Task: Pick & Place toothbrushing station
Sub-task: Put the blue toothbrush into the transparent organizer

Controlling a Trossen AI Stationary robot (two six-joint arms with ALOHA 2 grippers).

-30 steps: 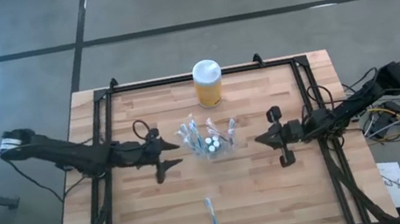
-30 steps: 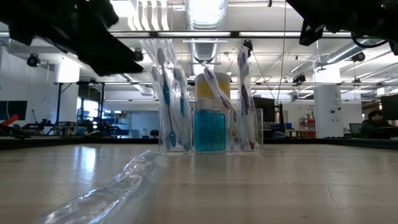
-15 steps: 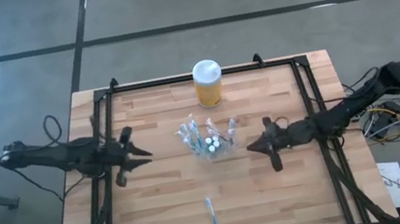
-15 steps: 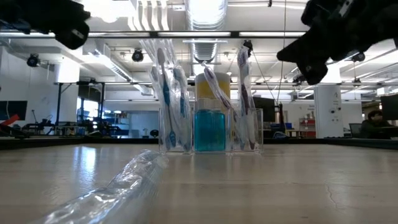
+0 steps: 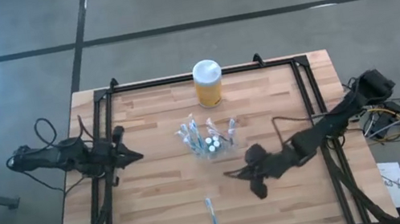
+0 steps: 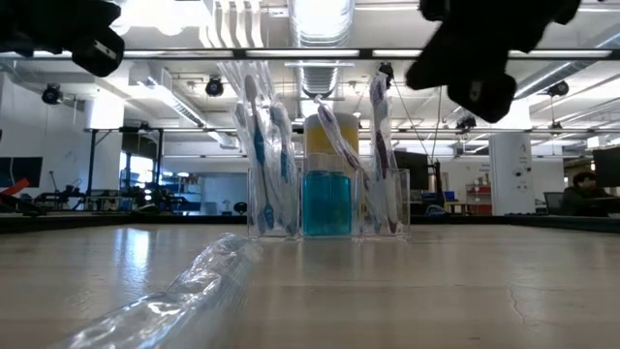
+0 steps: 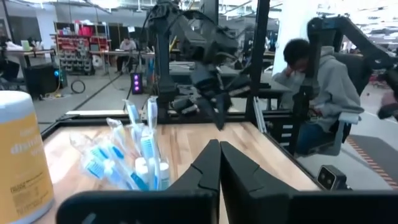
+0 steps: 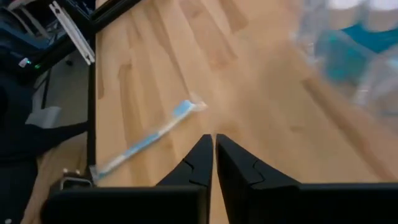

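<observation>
The toothbrushing station (image 5: 209, 140), a clear holder with toothbrushes and a blue bottle, stands upright on its base at the table's middle; it also shows in the low view (image 6: 325, 179) and the left wrist view (image 7: 134, 158). My left gripper (image 5: 134, 157) is shut and empty near the table's left rail, pointing level at the station from well off. My right gripper (image 5: 229, 175) is shut and empty, right of and nearer than the station and tipped down, with a wrapped loose toothbrush (image 8: 146, 142) lying flat on the wood beyond its tips (image 8: 213, 144).
A yellow jar with a white lid (image 5: 208, 83) stands at the far edge behind the station. The wrapped toothbrush (image 5: 214, 222) lies by the near edge. Black frame rails (image 5: 104, 144) run along the table's sides. A person in a grey hoodie (image 7: 323, 81) sits beyond the right side.
My left gripper has drawn back toward the table's left edge, away from the station, and shut on nothing. My right gripper, still shut, has swung toward the near edge and to the left, rolling and tipping downward. The station has not moved.
</observation>
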